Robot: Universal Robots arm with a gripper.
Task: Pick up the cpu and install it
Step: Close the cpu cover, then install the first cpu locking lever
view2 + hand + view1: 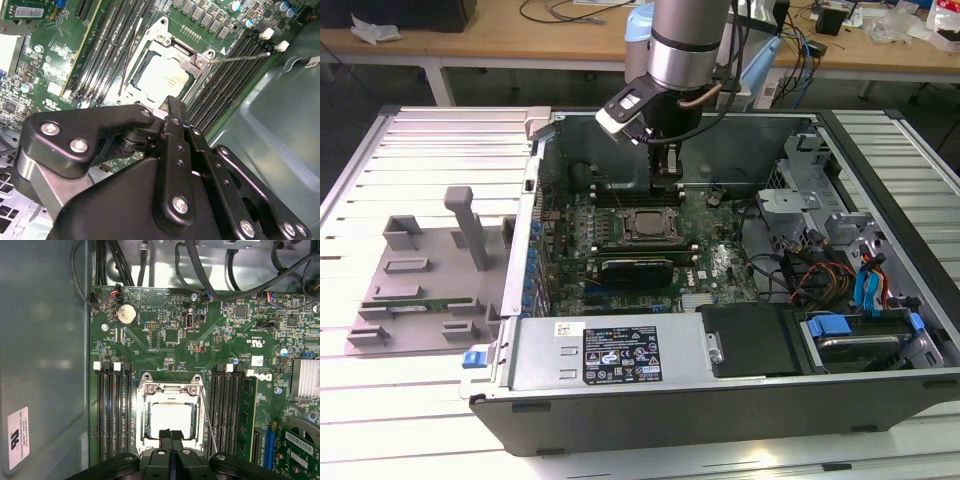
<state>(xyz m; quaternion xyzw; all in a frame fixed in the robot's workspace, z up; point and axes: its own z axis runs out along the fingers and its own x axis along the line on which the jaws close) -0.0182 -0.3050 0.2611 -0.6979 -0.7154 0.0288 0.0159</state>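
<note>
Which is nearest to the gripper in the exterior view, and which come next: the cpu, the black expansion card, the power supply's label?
From the gripper:
1. cpu, in the socket right beneath it.
2. black expansion card, just past the socket.
3. power supply's label, at the case's near side.

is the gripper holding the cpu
No, in the second wrist view the cpu lies flat in the socket, apart from the gripper.

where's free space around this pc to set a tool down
Bare slatted table beyond the grey fixture at the exterior view's left, and beside the case at that view's right. Crowded: the cables inside, the cpu in its socket by the gripper.
</note>
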